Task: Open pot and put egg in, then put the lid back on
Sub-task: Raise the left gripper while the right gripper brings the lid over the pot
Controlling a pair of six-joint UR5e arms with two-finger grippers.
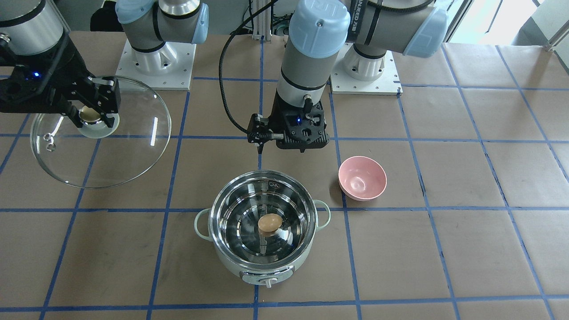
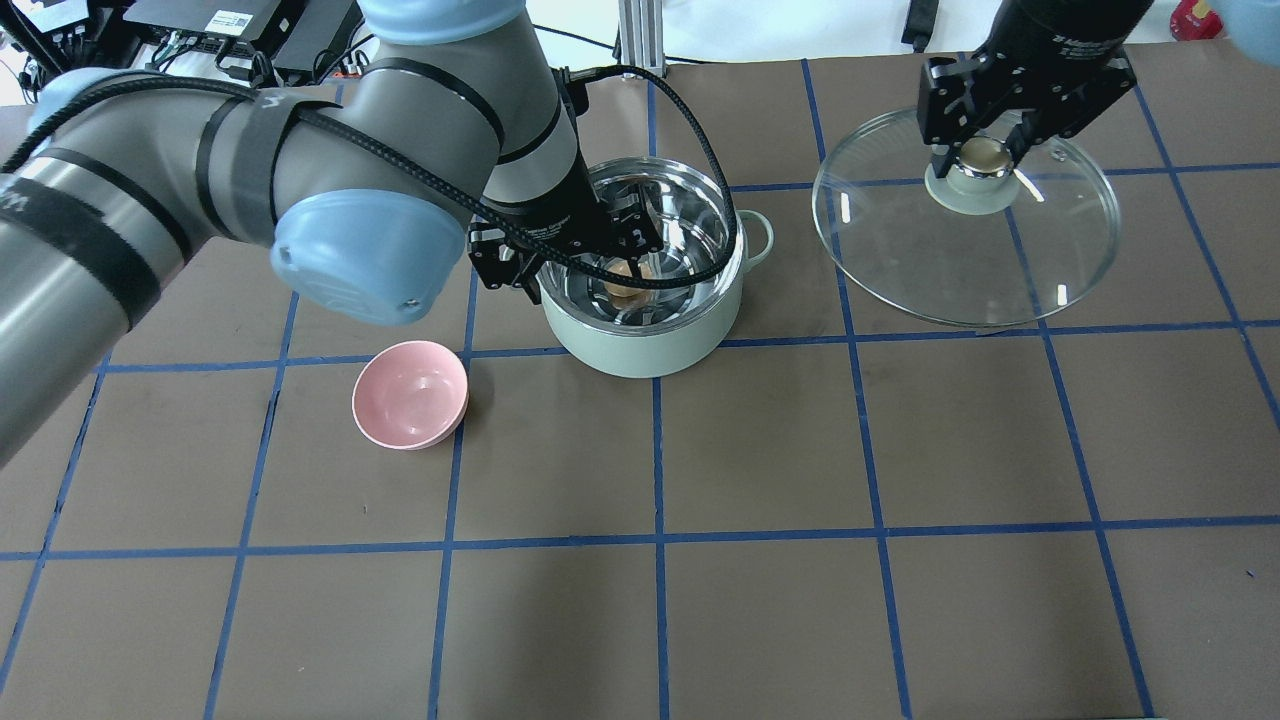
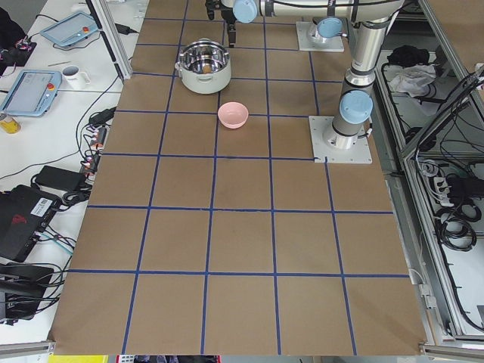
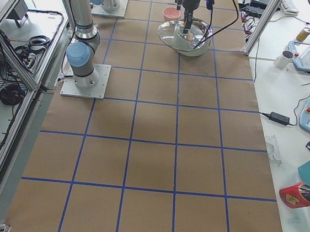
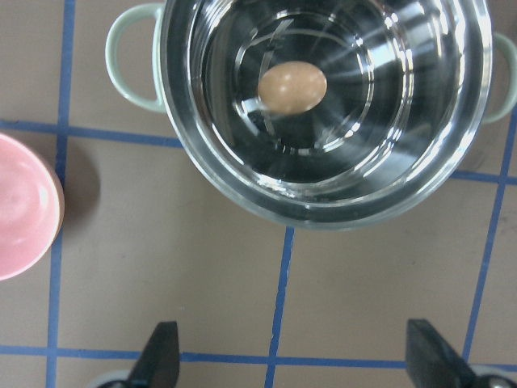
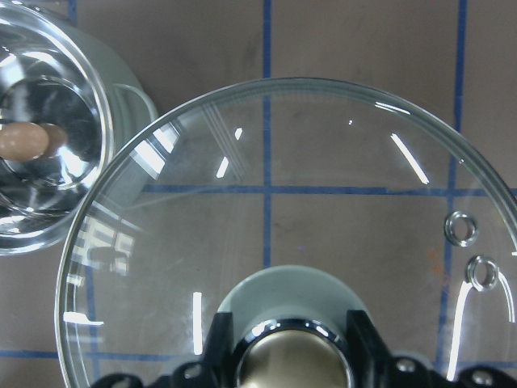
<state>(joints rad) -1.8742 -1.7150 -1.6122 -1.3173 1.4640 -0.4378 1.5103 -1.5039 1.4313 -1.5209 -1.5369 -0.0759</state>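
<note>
The mint-green pot stands open, and the tan egg lies on its steel bottom, also in the left wrist view. My left gripper is open and empty. It hangs raised over the table just on the robot's side of the pot. My right gripper is shut on the beige knob of the glass lid. It holds the lid off to the pot's side, apart from the pot.
An empty pink bowl sits on the table near the pot, on my left arm's side, and shows in the overhead view. Blue tape lines grid the brown table.
</note>
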